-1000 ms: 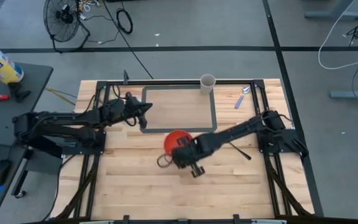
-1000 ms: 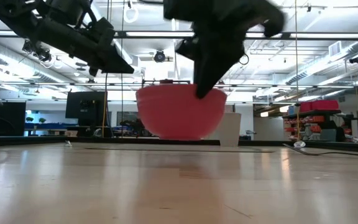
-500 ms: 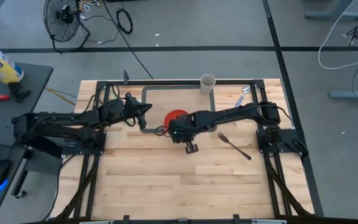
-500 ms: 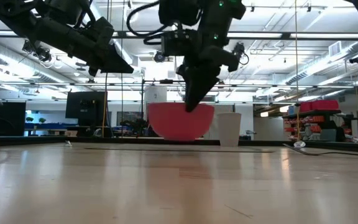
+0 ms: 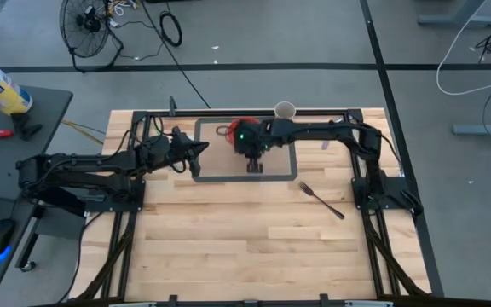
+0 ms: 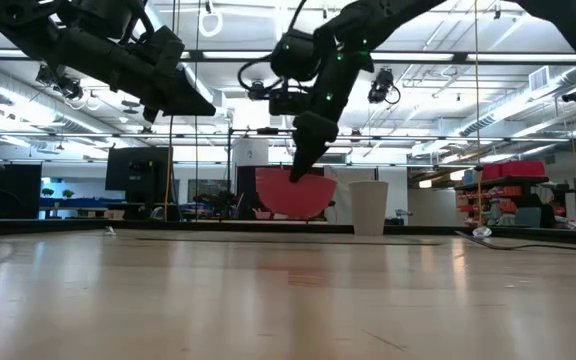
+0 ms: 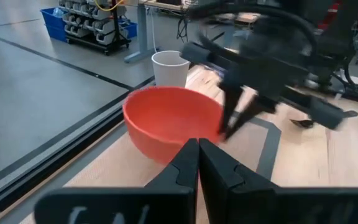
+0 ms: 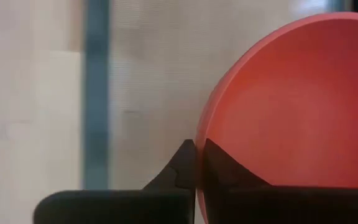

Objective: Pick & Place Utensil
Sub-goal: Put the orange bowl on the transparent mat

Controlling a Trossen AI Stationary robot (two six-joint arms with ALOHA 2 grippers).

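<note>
My right gripper (image 5: 247,141) reaches over the grey-outlined rectangle (image 5: 290,170) near the table's far edge, shut on a red bowl (image 5: 244,126). The low view shows this bowl (image 6: 293,195) hanging just above the table, below the gripper (image 6: 300,170). A dark fork (image 5: 320,199) lies flat on the wood to the right of the rectangle. A purple-handled spoon (image 5: 325,143) lies partly under the right arm. My left gripper (image 5: 198,157) hovers shut at the rectangle's left edge. Its wrist view looks at the bowl (image 7: 166,121). My right gripper pinches the red bowl's rim (image 8: 199,140), with one finger (image 8: 222,168) inside the bowl and the other (image 8: 179,165) outside it. The fingers come from above, pointing down. The bowl is lifted clear of the table and stays roughly upright.
A white paper cup (image 5: 285,111) stands at the far edge, just right of the bowl. The black frame rails (image 5: 139,149) run along the table's left and right sides. Bare wood (image 5: 245,247) fills the near half.
My right gripper has carried the red bowl from the middle of the table toward the far edge, over the grey-outlined rectangle. The arm has stretched out along the far side. The bowl has stayed in the hold and off the table.
</note>
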